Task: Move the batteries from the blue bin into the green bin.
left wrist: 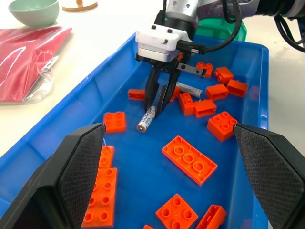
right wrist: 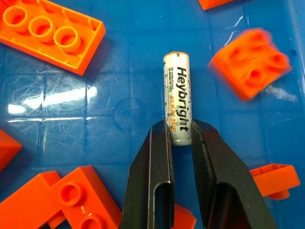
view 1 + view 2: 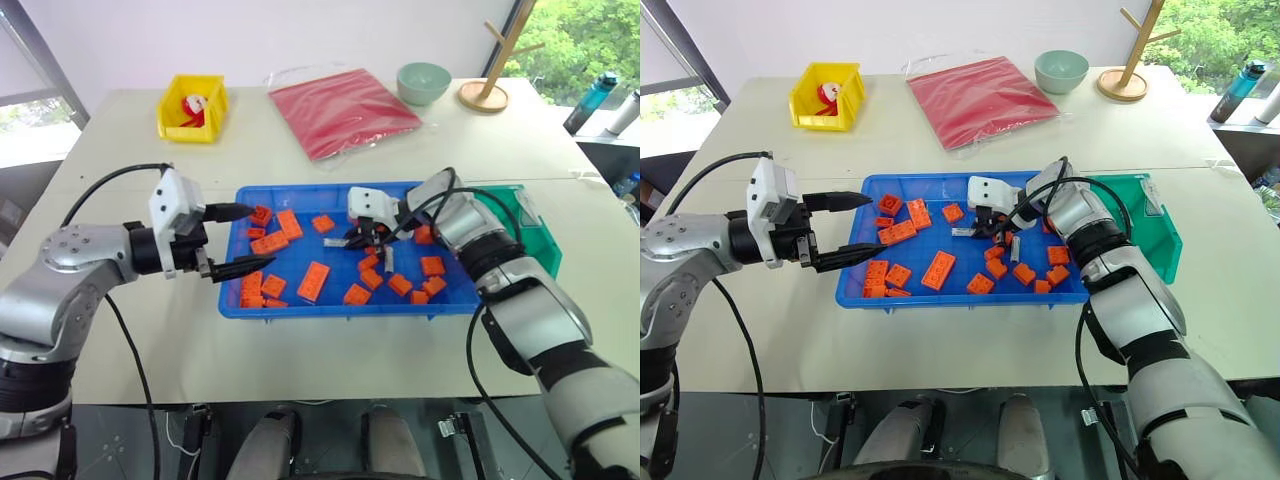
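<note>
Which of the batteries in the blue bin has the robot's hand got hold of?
The battery pinched at one end by the right hand, near the blue bin's middle. The other battery lies loose to the right of it.

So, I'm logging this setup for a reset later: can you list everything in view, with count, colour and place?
Silver-grey metal batteries: two seen, in the tray; one clamped at its end, another lying to its right.
Orange toy bricks: many, scattered in the tray.
Shallow blue plastic tray: one, table centre.
Small green plastic bin: one, against the tray's right end.
Small yellow bin: one, far left, red-and-white item inside.
Red plastic bag: one, far centre.
Pale green bowl: one, far right.
Wooden stand: one, beside bowl.
Bottles: right edge.
Left gripper: open, over the tray's left end.
Right gripper: shut on battery.
</note>
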Robot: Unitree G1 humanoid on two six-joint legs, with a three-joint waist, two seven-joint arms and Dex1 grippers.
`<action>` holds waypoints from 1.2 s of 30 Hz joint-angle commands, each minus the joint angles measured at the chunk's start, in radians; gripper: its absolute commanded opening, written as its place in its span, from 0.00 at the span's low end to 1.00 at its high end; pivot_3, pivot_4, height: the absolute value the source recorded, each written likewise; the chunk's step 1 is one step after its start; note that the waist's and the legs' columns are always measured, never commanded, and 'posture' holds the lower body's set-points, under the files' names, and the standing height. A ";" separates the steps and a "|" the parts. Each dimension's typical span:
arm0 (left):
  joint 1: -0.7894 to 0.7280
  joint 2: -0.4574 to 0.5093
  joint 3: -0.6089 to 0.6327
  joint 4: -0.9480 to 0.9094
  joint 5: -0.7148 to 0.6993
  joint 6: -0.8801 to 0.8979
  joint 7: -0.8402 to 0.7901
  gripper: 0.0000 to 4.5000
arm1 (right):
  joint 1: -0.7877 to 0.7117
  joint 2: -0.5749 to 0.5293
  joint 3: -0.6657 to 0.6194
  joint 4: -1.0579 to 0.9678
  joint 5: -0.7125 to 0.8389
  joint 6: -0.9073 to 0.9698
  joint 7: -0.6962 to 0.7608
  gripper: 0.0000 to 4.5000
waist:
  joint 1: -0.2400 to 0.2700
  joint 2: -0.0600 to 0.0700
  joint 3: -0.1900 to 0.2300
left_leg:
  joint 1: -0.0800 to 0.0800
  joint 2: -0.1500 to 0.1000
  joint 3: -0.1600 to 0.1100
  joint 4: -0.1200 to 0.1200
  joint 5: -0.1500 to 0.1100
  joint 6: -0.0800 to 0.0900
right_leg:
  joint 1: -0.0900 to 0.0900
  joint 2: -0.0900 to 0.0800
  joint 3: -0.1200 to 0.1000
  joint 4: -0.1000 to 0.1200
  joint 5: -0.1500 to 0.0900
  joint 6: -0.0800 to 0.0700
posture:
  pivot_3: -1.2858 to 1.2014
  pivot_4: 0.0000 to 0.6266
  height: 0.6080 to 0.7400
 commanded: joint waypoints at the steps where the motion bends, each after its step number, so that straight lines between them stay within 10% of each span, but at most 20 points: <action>1: -0.027 0.003 0.010 -0.001 -0.003 -0.021 -0.003 1.00 | 0.040 -0.050 -0.074 -0.165 0.024 0.095 -0.020 0.01 | 0.001 0.000 0.000 | 0.000 0.000 0.000 0.000 0.000 0.000 | 0.000 0.000 0.000 0.000 0.000 0.000 | 0.52 0.24 0.82; 8: -0.017 -0.010 -0.002 0.005 -0.006 -0.028 -0.010 1.00 | 0.213 -0.220 -0.394 -0.783 0.175 0.626 -0.166 0.01 | 0.003 0.000 0.000 | -0.001 -0.001 0.001 0.000 0.000 0.000 | -0.001 -0.001 0.000 0.003 0.000 0.000 | 0.52 0.24 0.82; 23: -0.141 -0.073 -0.102 0.150 0.038 -0.092 -0.080 1.00 | 0.705 -0.514 -0.824 -1.083 0.250 0.966 -0.354 0.01 | 0.027 0.000 0.000 | -0.001 0.001 0.008 0.001 0.000 0.001 | 0.000 -0.003 0.001 -0.001 0.000 0.000 | 0.52 0.24 0.82; 30: -0.155 -0.076 -0.108 0.172 0.048 -0.106 -0.101 1.00 | 0.749 -0.516 -0.821 -1.154 0.315 0.975 -0.412 0.77 | 0.027 0.000 0.000 | 0.000 0.002 0.008 0.000 0.000 0.001 | 0.000 -0.002 0.000 -0.001 0.000 0.000 | 0.52 0.24 0.82; 36: -0.138 -0.068 -0.098 0.152 0.046 -0.099 -0.102 1.00 | 0.530 -0.498 -0.733 -1.224 0.513 1.039 -0.350 0.77 | 0.025 0.000 0.000 | 0.000 0.003 0.008 0.000 0.000 0.001 | 0.000 -0.001 0.000 -0.002 0.000 0.000 | 0.52 0.24 0.82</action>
